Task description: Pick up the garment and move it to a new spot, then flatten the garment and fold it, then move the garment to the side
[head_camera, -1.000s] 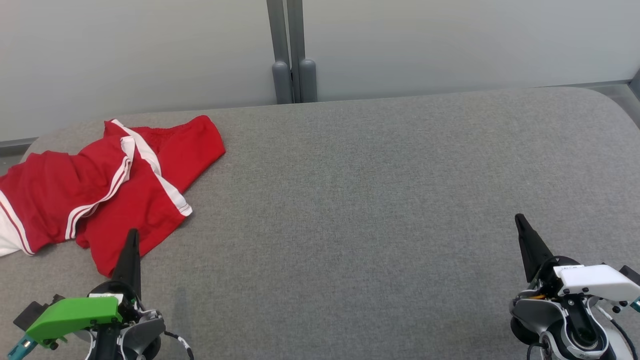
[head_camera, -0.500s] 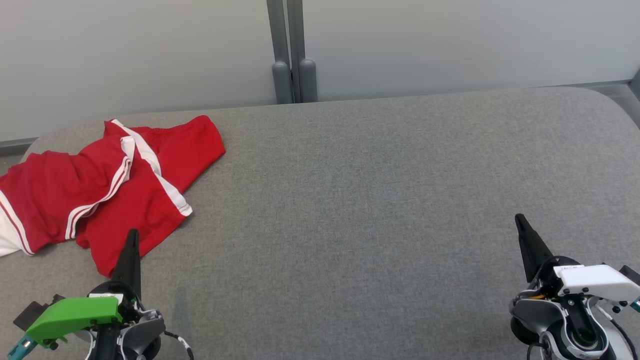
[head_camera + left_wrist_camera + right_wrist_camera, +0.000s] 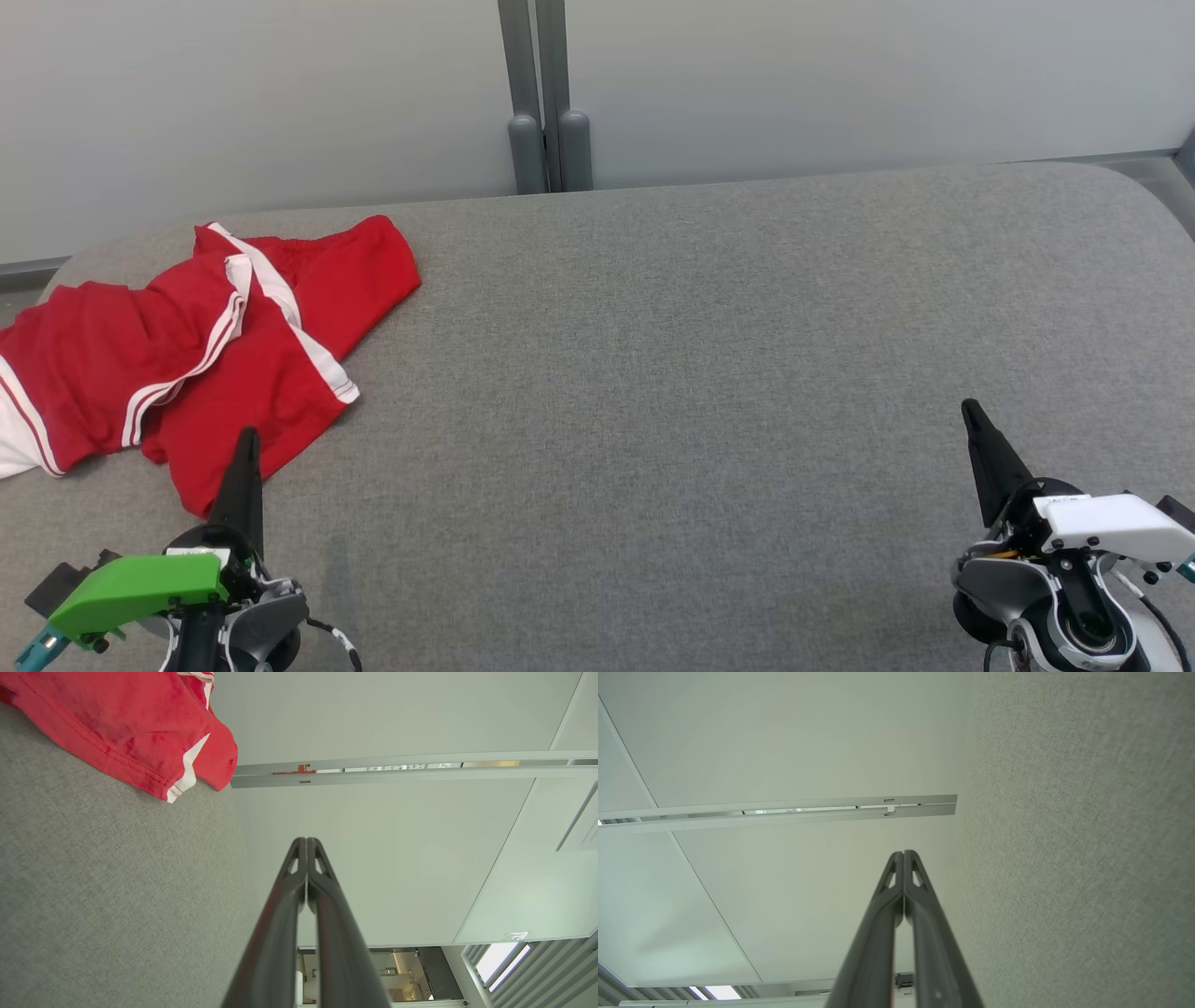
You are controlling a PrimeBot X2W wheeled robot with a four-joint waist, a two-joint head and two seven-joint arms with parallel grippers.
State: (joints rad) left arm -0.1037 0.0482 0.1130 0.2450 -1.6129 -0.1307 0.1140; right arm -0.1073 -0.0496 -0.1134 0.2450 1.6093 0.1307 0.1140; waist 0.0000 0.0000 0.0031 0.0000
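The left claw (image 3: 247, 437) and right claw (image 3: 970, 409) are sitting pinched closed and empty, the red garment (image 3: 187, 345) lying crumpled on the bench (image 3: 653, 373) just beyond the left one, so the pickup, I'd judge, is waiting on it opening and reaching forward.

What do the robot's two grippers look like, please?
Both have two long, dark, tapering fingers with slots near the tips. The left gripper carries a green cover and a black-and-white striped cable; the right gripper carries a white cover and black cables, on a grey-and-white housing.
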